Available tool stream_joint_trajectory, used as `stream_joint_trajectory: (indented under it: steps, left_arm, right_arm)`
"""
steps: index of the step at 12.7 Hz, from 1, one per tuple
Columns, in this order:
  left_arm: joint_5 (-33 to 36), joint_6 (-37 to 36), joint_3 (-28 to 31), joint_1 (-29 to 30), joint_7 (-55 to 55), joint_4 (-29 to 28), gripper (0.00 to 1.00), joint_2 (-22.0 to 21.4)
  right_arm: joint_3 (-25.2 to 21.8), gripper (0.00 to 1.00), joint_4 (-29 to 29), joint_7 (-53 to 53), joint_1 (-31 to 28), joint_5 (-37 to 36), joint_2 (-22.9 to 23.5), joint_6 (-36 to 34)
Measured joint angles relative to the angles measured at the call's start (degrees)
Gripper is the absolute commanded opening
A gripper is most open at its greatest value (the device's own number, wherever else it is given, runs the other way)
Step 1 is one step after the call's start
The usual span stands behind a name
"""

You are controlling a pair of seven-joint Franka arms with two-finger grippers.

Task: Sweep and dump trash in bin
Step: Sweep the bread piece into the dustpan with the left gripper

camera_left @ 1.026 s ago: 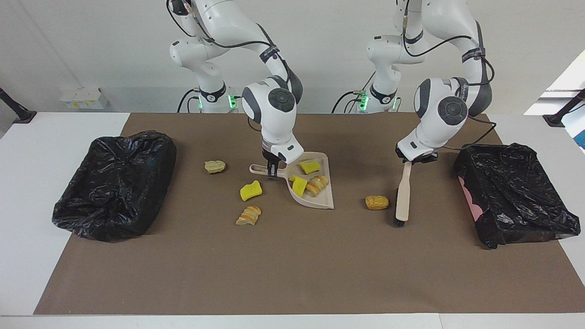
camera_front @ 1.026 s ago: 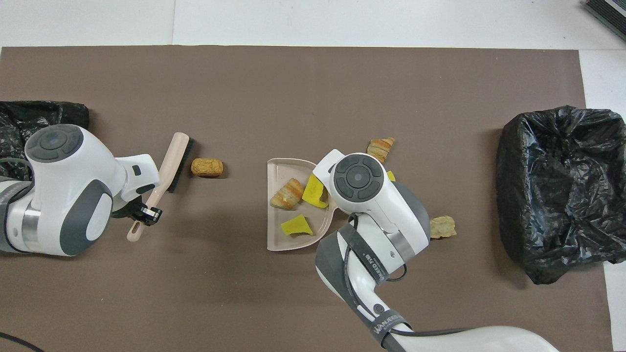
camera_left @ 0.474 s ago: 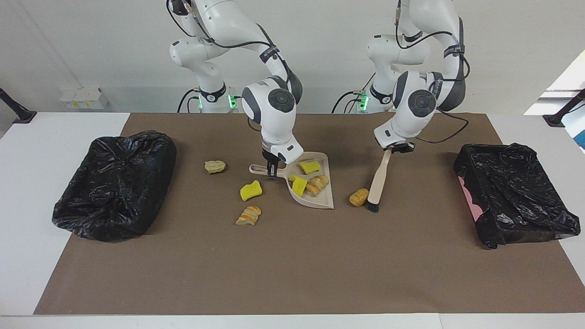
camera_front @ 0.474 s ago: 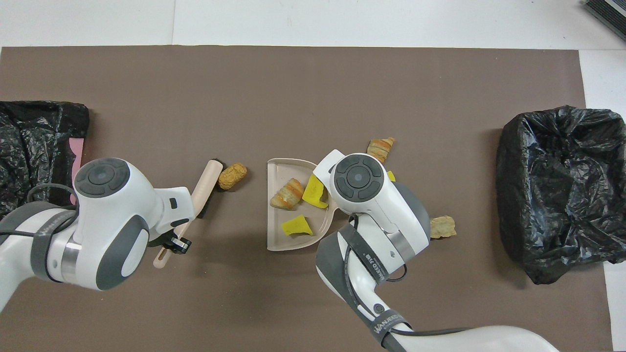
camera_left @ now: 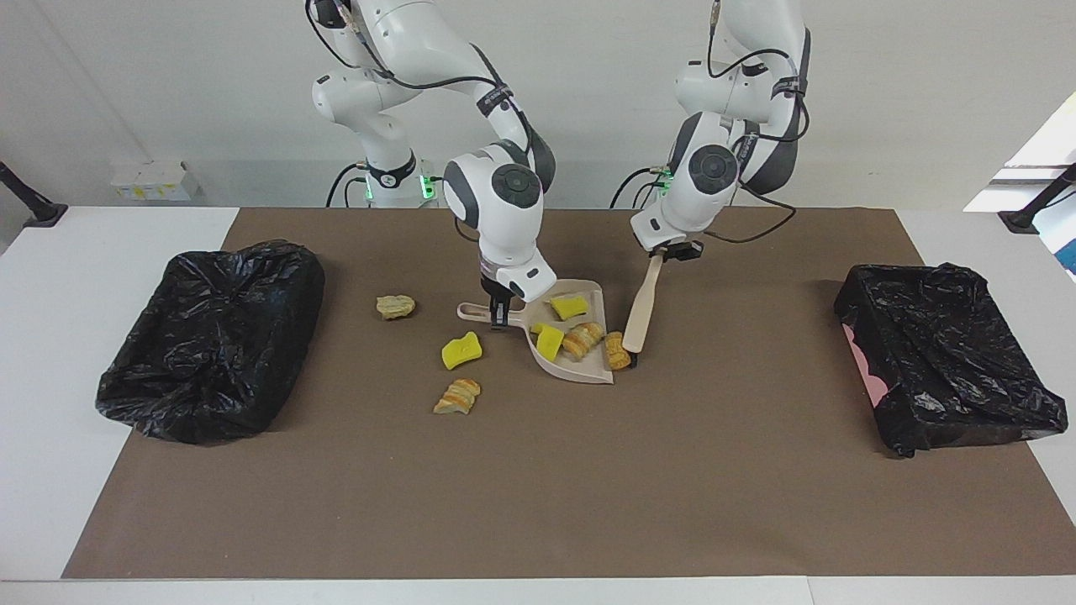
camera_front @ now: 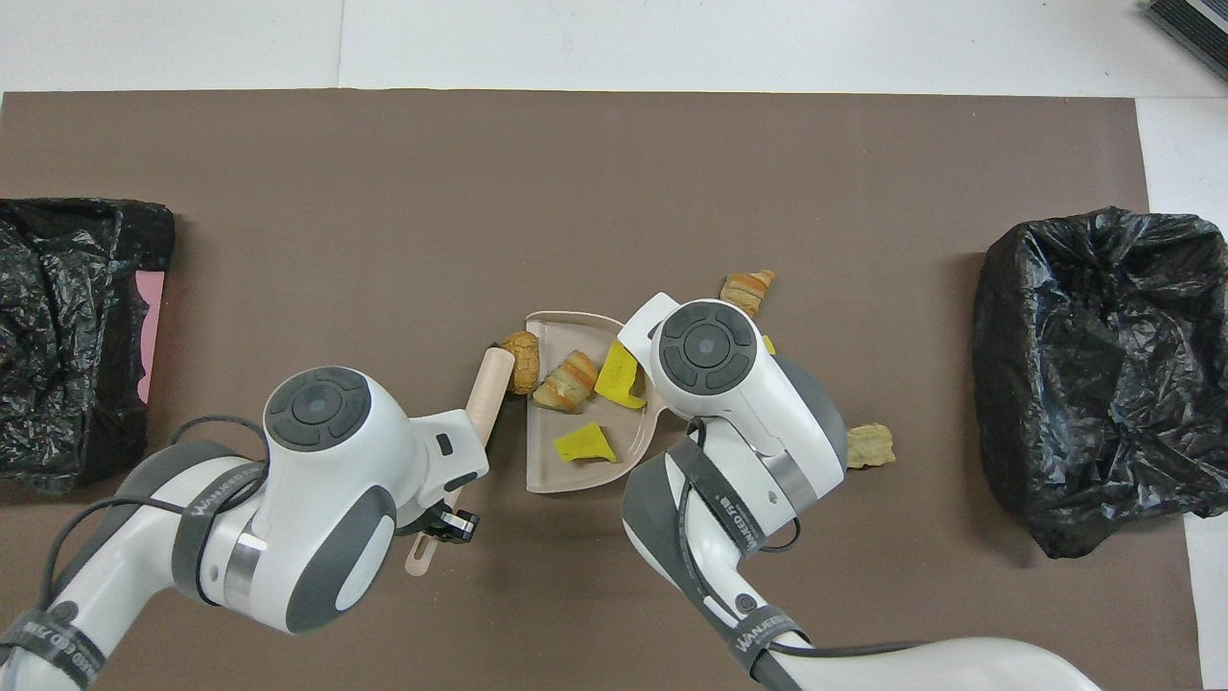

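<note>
brush handle [camera_left: 646,290] is pinched by left pincer [camera_left: 677,252], tilted so bristles shove a tan lump [camera_left: 617,350] onto dustpan [camera_left: 588,370] lip. pan handle pinched by right pincer [camera_left: 499,304], braced vs. push. 3 scraps inside, 3 loose nr right arm's end.

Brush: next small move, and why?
Probably a short further push with the brush toward the dustpan. The brown lump sits right at the pan's open edge, not clearly inside, and the right pincer holds the pan's handle steady.

Glossy crinkled black plastic bags [camera_left: 210,336], matt brown paper mat [camera_left: 538,487]
</note>
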Motion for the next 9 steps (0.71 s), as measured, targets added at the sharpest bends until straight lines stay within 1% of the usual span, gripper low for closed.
stream_joint_trajectory:
  steps: [3, 9]
  left_arm:
    - [-1.9, 1.9, -0.1, -4.1, -5.3, -0.2, 0.0, -0.2]
    - [-2.1, 0.9, 1.4, -3.6, -6.4, -0.1, 0.0, -0.2]
  right_arm:
    - [0.0, 0.0, -0.2, 0.0, -0.3, 0.0, 0.0, 0.0]
    - [0.0, 0.0, -0.2, -0.5, -2.3, 0.0, -0.1, 0.0]
